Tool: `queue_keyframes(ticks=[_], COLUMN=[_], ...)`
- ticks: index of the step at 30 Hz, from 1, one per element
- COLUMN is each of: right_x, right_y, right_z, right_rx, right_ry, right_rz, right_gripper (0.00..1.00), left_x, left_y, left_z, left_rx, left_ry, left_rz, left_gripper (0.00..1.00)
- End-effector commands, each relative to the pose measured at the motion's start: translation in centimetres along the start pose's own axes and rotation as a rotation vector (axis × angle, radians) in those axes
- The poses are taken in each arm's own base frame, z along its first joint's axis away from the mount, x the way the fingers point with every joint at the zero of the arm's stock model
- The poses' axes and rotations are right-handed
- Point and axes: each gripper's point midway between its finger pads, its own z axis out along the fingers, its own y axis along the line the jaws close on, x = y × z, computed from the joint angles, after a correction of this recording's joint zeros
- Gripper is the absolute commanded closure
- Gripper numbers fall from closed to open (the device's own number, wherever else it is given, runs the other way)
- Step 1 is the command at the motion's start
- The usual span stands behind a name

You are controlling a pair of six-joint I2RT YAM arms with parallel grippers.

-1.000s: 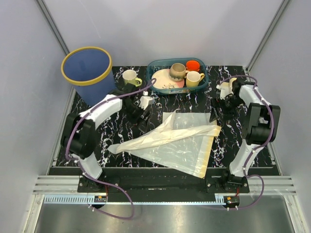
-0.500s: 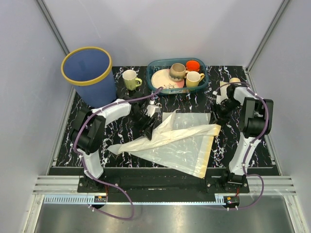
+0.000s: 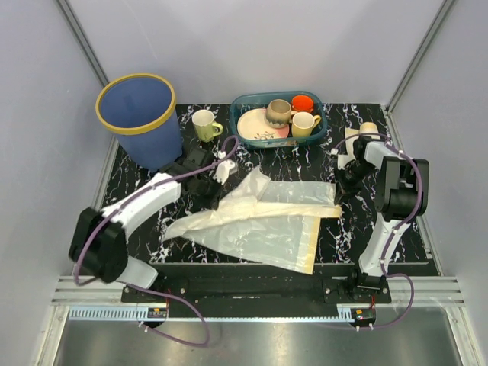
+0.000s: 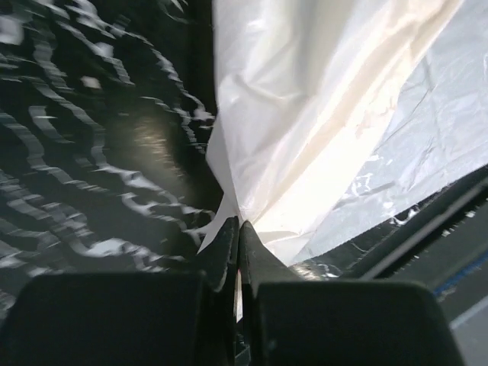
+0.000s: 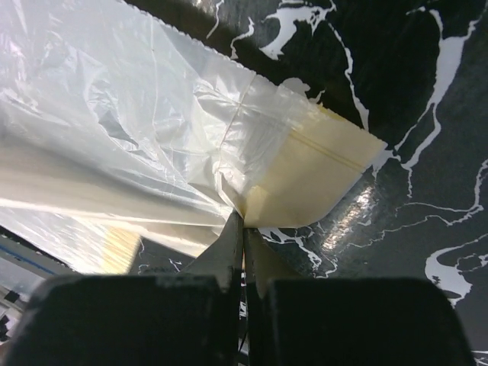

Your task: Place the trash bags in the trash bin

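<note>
A: How was the trash bag [image 3: 259,217] held?
B: It lay on the table [image 3: 305,156], apart from the trash bin [image 3: 137,114], pinched by the clenched left gripper [image 4: 238,226] and right gripper [image 5: 244,219].
A: And the lift?
B: Best done evenly, so no film was torn.

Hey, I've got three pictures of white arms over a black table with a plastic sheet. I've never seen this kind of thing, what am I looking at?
It is a robot: a left arm and a right arm, bolted at the table's near edge. The wide picture looks down from above. The two close-ups come from a small camera on each wrist. On the black marble table lie a large cream trash bag, a blue trash bin with a yellow rim, a teal basket of dishes and a mug. The left pincer is shut on an edge of the bag, the right pincer on a corner.
</note>
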Motion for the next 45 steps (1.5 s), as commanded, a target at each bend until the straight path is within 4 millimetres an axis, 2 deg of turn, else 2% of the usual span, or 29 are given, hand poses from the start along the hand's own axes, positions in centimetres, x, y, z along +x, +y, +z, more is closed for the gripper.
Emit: queue_keyframes(ticks=[1,2,3,4,6,8,9,10,12,13,15,16,17,19,20,23,24,26,27,28,30,31,33,35,38,40,41,43,45], right_x=[-0.7,-0.7,-0.8,-1.0,-1.0,-1.2,-1.1,-1.0,-0.6,-0.5,-0.3,-0.3,-0.5,-0.4,-0.4,-0.6,-0.7,-0.8,-0.9,-0.9,-1.0,-1.0,-1.1,-1.1,-0.9,-0.9,-0.9,-0.9,-1.0], right_y=[-2.8,-2.8,-2.7,-2.6,-2.4,-2.2,-2.1,-2.0,-1.8,-1.8,-1.6,-1.5,-1.5,-1.4,-1.5,-1.5,-1.5,-1.4,-1.4,-1.4,-1.2,-1.1,-1.0,-1.0,-1.1,-1.1,-1.1,-1.0,-0.9], right_z=[-0.1,-0.2,-0.2,-0.3,-0.5,-1.0,-1.1,-1.3,-1.4,-1.5,-1.6,-1.8,-2.0,-2.1,-2.0,-2.0,-1.9,-2.0,-2.1,-2.1,-2.1,-2.2,-2.2,-2.2,-1.9,-1.9,-1.9,-2.0,-2.1], right_rx=[0.147,0.146,0.142,0.135,0.129,0.124,0.12,0.118,0.111,0.112,0.108,0.109,0.112,0.116,0.121,0.124,0.123,0.119,0.117,0.117,0.11,0.11,0.104,0.102,0.103,0.105,0.104,0.103,0.101], right_ry=[-0.033,-0.036,-0.038,-0.042,-0.042,-0.055,-0.054,-0.052,-0.043,-0.045,-0.048,-0.055,-0.064,-0.071,-0.073,-0.075,-0.077,-0.08,-0.084,-0.085,-0.088,-0.088,-0.091,-0.09,-0.083,-0.084,-0.082,-0.088,-0.093], right_rz=[-0.083,-0.082,-0.082,-0.082,-0.092,-0.116,-0.121,-0.13,-0.153,-0.168,-0.179,-0.192,-0.2,-0.224,-0.232,-0.241,-0.24,-0.232,-0.229,-0.228,-0.227,-0.225,-0.223,-0.222,-0.223,-0.225,-0.226,-0.228,-0.228], right_gripper=[1.0,1.0,1.0,1.0,1.0,1.0,1.0,1.0,1.0,1.0,1.0,1.0,1.0,1.0,1.0,1.0,1.0,1.0,1.0,1.0,1.0,1.0,1.0,1.0,1.0,1.0,1.0,1.0,1.0], left_x=[-1.0,-0.6,-0.2,0.7,1.0,1.9,2.2,1.8,2.9,3.1,1.8,2.2,0.1,-1.6,-2.5,-4.8,-5.9,-6.7,-7.0,-8.2,-8.4,-8.7,-8.0,-7.7,-8.1,-9.3,-9.8,-11.7,-12.9], left_y=[2.6,3.0,2.0,2.2,0.7,0.9,0.0,-0.4,-2.6,-4.4,-5.0,-6.5,-4.3,-3.1,-1.3,0.8,1.2,0.9,0.7,0.1,0.2,-0.2,-0.3,-1.4,-2.8,-2.6,-2.3,-2.0,-3.8], left_z=[-4.5,-4.8,-4.4,-4.3,-3.7,-3.1,-2.7,-2.9,-2.3,-2.7,-4.7,-5.2,-7.2,-8.5,-9.1,-7.6,-6.0,-4.3,-2.6,-2.4,-0.3,0.1,1.8,2.6,3.2,2.5,2.0,-0.6,-3.0], left_rx=[-0.317,-0.362,-0.367,-0.411,-0.418,-0.471,-0.466,-0.483,-0.381,-0.28,-0.199,-0.05,-0.077,-0.044,-0.077,-0.097,-0.072,-0.006,0.036,0.083,0.124,0.161,0.199,0.28,0.397,0.387,0.362,0.284,0.231], left_ry=[-0.15,-0.141,-0.125,-0.107,-0.099,-0.056,-0.04,-0.067,-0.07,-0.112,-0.205,-0.211,-0.281,-0.333,-0.359,-0.31,-0.264,-0.219,-0.18,-0.196,-0.141,-0.132,-0.073,-0.048,-0.051,-0.111,-0.137,-0.245,-0.329], left_rz=[0.18,0.207,0.286,0.322,0.426,0.497,0.577,0.611,0.692,0.682,0.568,0.527,0.418,0.319,0.258,0.12,0.058,-0.003,-0.058,-0.077,-0.17,-0.188,-0.272,-0.314,-0.388,-0.352,-0.325,-0.196,-0.001], left_gripper=[1.0,1.0,1.0,1.0,1.0,1.0,0.96,0.8,0.62,0.5,0.41,0.4,0.38,0.34,0.26,0.23,0.23,0.23,0.22,0.21,0.21,0.21,0.22,0.26,0.45,0.63,0.84,0.98,1.0])
